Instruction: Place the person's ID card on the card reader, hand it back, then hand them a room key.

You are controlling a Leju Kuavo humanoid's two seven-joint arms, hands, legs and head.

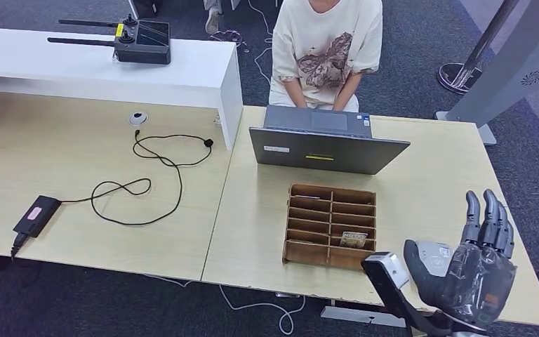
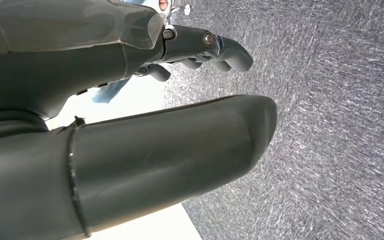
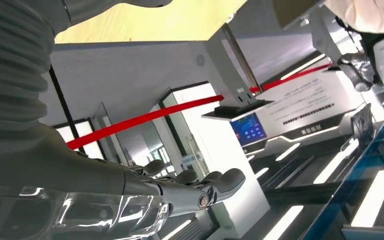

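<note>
Card reader: small pale device (image 1: 438, 256) on the desk (image 1: 428, 189), just behind the right hand (image 1: 474, 270), partly hidden by it.
ID card: I cannot find it; the person (image 1: 326, 49) sits behind the laptop (image 1: 326, 149).
Right hand: raised, fingers straight and close together, holding nothing.
Key tray: box (image 1: 330, 226) to its left; more than one card (image 1: 354, 239) inside.
Left hand: (image 2: 130, 100) holds nothing, far from the desk.
Nearer arm: right, I judge.
</note>
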